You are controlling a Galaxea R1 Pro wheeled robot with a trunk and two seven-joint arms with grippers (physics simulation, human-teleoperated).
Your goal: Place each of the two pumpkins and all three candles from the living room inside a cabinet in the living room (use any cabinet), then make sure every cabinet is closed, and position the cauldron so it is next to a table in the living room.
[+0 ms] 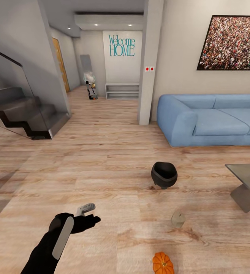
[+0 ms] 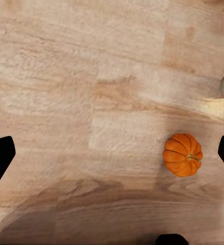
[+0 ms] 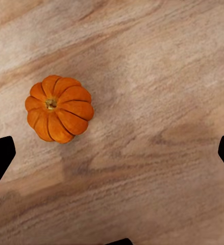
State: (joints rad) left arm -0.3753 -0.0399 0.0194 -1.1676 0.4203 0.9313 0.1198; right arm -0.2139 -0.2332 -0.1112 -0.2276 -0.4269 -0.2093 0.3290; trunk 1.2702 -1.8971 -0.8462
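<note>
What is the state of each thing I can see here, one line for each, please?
Pumpkin: on the wood floor, free, not held.
Cauldron: on the floor, mouth tilted to one side, nothing seen inside.
Candle: pale, on the floor between cauldron and pumpkin.
Table: its glossy corner apart from the cauldron.
Left pincer: open, holding nothing.
Right pincer: open above a pumpkin.

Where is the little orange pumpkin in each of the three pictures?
Head view: the pumpkin sits on the wooden floor at the bottom edge, right of centre, nearer the camera than the black cauldron.
Left wrist view: it lies on the floor at the right side, just below the middle.
Right wrist view: it lies at the left, above the middle, stem up.
Shared landmark: the pale wooden floor planks under it.
</note>
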